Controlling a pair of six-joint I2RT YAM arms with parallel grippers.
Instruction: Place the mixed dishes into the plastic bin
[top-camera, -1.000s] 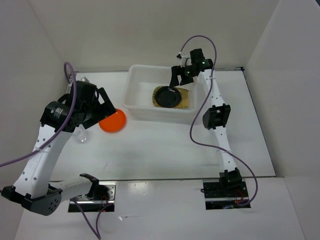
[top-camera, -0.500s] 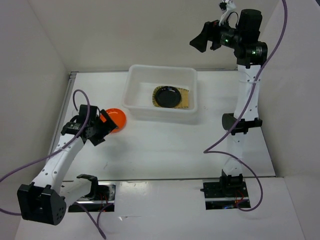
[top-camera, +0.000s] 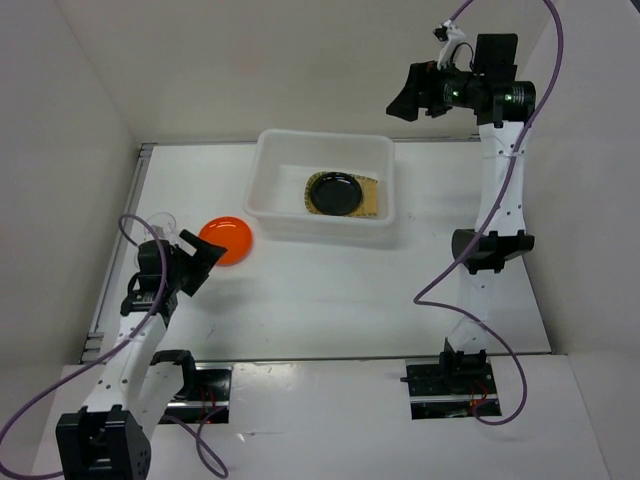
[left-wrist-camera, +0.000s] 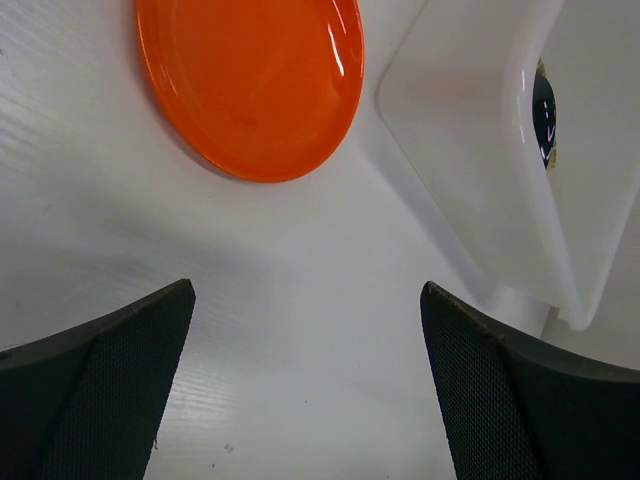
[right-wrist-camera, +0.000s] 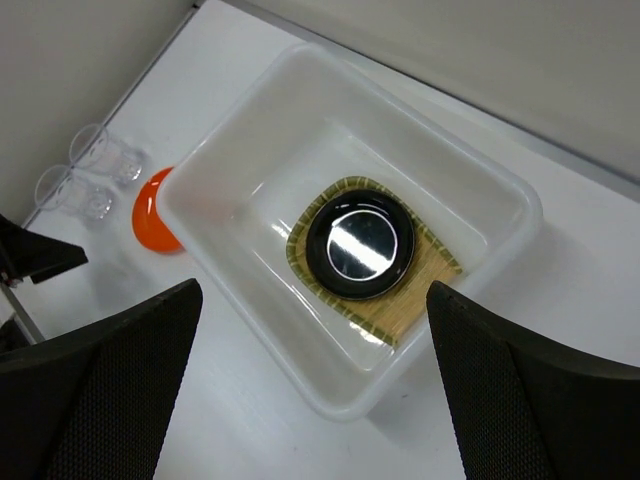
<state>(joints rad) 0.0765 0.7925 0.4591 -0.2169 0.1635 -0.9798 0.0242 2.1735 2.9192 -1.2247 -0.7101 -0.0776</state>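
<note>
Bin (top-camera: 268, 190) of translucent plastic on white table (top-camera: 330, 290), pale walls (top-camera: 250, 60) around, long axis left to right in the top view, open side up. Inside, woven tray (top-camera: 373, 201) along the same axis, black plate (top-camera: 335, 193) on its rounded end. Just left of the bin, orange plate (top-camera: 226, 240); further left, clear cups (right-wrist-camera: 108, 152). Low, left of the bin, left gripper (top-camera: 200, 268), jaws wide, empty. High behind the bin, right gripper (top-camera: 405, 95) looking down, jaws wide, empty.

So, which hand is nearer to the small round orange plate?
Left. The left hand is open just near-left of the small round orange plate, not touching. The right hand is raised high past the translucent white plastic bin, far from the plate.
</note>
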